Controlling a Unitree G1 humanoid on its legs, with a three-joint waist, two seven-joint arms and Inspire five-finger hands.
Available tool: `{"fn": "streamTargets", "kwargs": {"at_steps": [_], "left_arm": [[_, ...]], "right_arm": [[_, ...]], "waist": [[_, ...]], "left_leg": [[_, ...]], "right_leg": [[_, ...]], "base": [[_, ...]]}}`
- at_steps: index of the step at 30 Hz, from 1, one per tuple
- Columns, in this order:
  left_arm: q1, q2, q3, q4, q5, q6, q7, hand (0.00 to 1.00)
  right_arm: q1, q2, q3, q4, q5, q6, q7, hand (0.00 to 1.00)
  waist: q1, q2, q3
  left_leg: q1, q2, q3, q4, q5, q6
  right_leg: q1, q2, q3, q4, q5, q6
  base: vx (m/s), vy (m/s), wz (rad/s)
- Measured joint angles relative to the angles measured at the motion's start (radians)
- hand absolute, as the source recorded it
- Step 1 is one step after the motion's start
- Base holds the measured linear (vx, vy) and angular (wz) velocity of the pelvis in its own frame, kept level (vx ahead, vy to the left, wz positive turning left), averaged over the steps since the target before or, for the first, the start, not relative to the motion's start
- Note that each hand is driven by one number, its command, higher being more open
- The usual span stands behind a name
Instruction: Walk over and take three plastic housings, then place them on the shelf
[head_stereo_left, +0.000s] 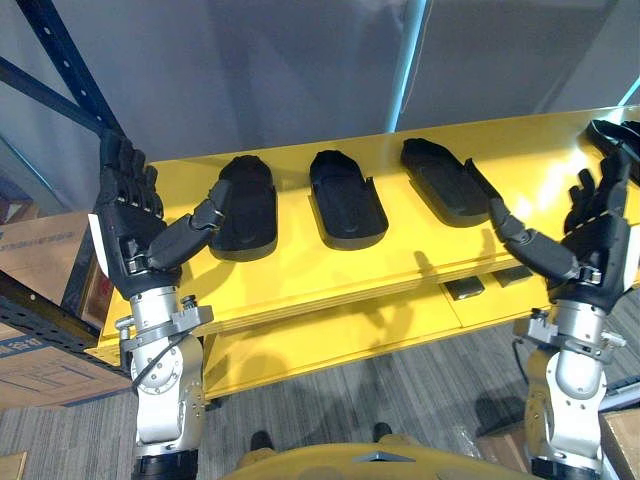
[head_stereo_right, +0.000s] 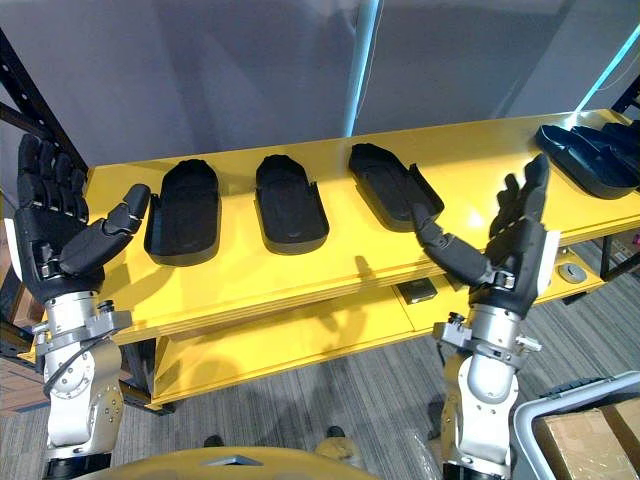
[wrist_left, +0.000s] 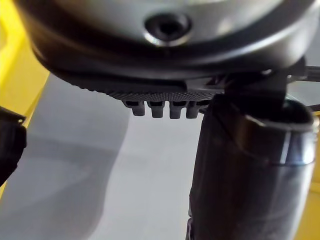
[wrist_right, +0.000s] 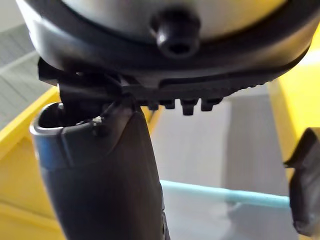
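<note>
Three black plastic housings lie in a row on the yellow shelf (head_stereo_left: 400, 260): a left housing (head_stereo_left: 245, 207), a middle housing (head_stereo_left: 346, 197) and a right housing (head_stereo_left: 445, 178). More black housings (head_stereo_right: 592, 152) are stacked at the shelf's far right. My left hand (head_stereo_left: 128, 218) is raised at the shelf's left end, fingers straight, thumb pointing toward the left housing, holding nothing. At the front right my right hand (head_stereo_right: 518, 242) is raised too, open and empty, its thumb reaching toward the right housing.
A lower yellow shelf level (head_stereo_left: 330, 345) carries small dark parts (head_stereo_left: 465, 288). A blue rack post (head_stereo_left: 60, 60) and cardboard boxes (head_stereo_left: 35, 250) stand at the left. A grey bin with a cardboard box (head_stereo_right: 585, 430) sits at the lower right. A grey wall rises behind.
</note>
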Motion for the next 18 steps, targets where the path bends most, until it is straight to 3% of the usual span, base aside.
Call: {"fn": "streamTargets", "kwargs": {"at_steps": [5, 10, 14, 18], "left_arm": [[0.004, -0.002, -0.078, -0.001, -0.025, 0.026, 0.051, 1.0], [0.004, -0.003, -0.093, -0.001, -0.03, 0.046, 0.087, 1.0], [0.004, -0.002, -0.091, -0.001, -0.034, 0.045, 0.083, 1.0], [0.005, -0.001, -0.091, -0.027, -0.078, 0.038, 0.001, 1.0]], "right_arm": [[0.025, 0.002, 0.149, 0.017, 0.007, 0.033, 0.033, 1.0], [-0.044, -0.017, 0.23, 0.06, 0.008, 0.043, 0.099, 1.0], [-0.114, -0.04, 0.269, 0.06, 0.007, 0.042, 0.105, 1.0], [-0.163, -0.059, 0.312, 0.06, -0.007, 0.043, 0.085, 1.0]], "waist": [[0.001, -0.007, 0.03], [0.013, -0.01, 0.044], [0.037, -0.011, 0.045], [0.067, -0.015, 0.047]], "left_leg": [[-0.002, 0.0, 0.008, 0.0, -0.001, 0.0], [-0.003, 0.0, -0.003, 0.001, 0.0, 0.001], [-0.008, -0.001, -0.033, 0.0, 0.001, 0.001], [-0.023, -0.002, -0.058, 0.0, 0.007, 0.002]], "right_leg": [[-0.006, 0.0, 0.006, 0.0, 0.006, 0.009], [0.003, -0.001, -0.009, -0.004, 0.008, 0.009], [0.026, -0.002, -0.044, -0.016, 0.008, 0.01], [0.028, -0.002, -0.069, -0.017, 0.007, 0.009]], "base": [[0.0, 0.0, -0.04], [0.0, 0.0, 0.07], [0.0, -0.003, 0.24], [-0.01, -0.001, 0.17]]}}
